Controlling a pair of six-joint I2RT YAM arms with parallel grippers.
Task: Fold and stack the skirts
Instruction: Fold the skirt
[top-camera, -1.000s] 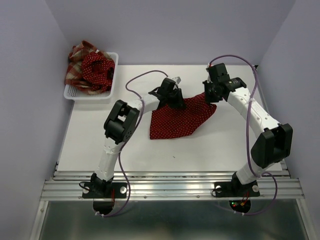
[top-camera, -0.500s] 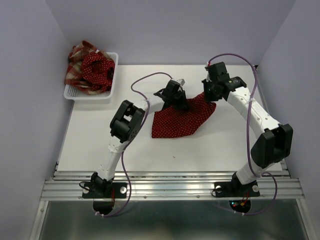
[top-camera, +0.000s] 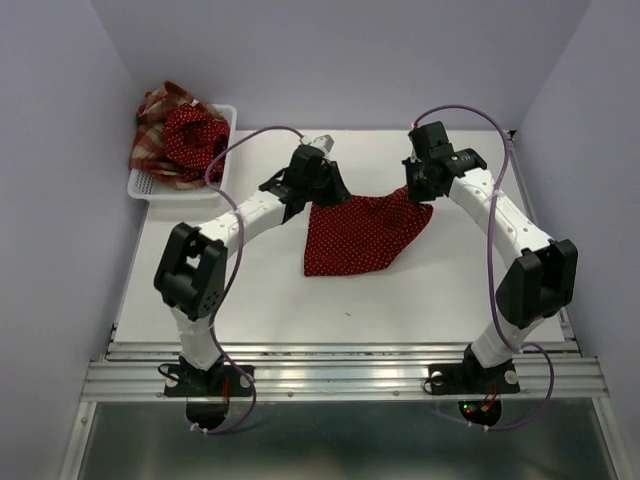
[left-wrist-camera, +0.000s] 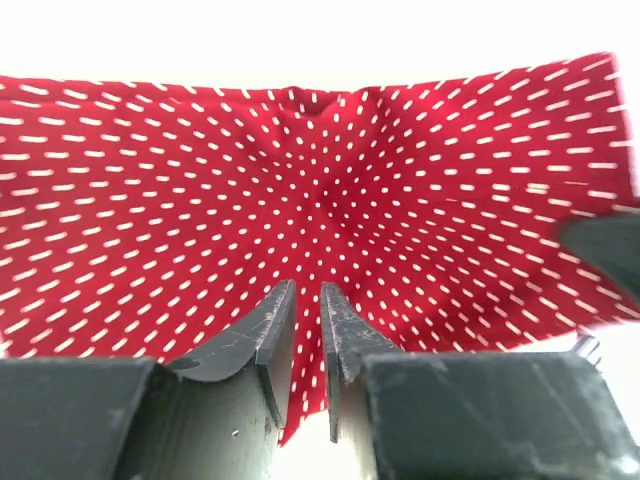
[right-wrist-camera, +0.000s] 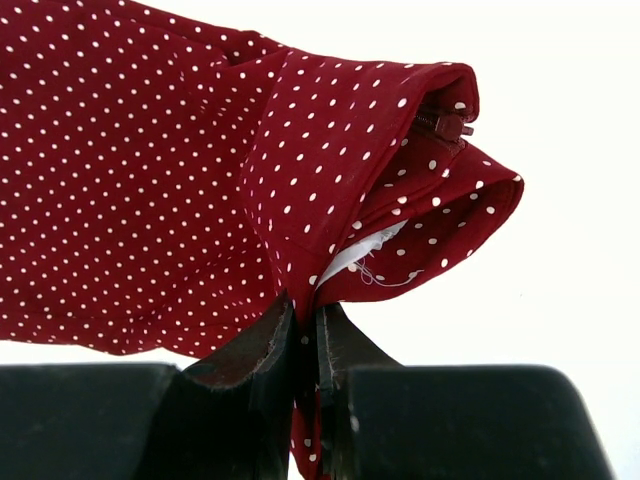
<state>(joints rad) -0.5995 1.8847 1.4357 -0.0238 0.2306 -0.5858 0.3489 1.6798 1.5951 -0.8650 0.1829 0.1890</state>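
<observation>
The dark red, white-dotted cloth skirt (top-camera: 358, 238) spans the far middle of the white table (top-camera: 228, 322), the right gripper (right-wrist-camera: 305, 330) clamped on its zipper corner and the left gripper (left-wrist-camera: 308, 330), seemingly, hovering empty above the cloth, probably to spread it flat for folding.

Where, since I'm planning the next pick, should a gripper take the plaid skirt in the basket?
Probably the plaid skirt's bunched folds spilling over the basket's left rim, coming from above-left: another dotted skirt covers its middle.
</observation>
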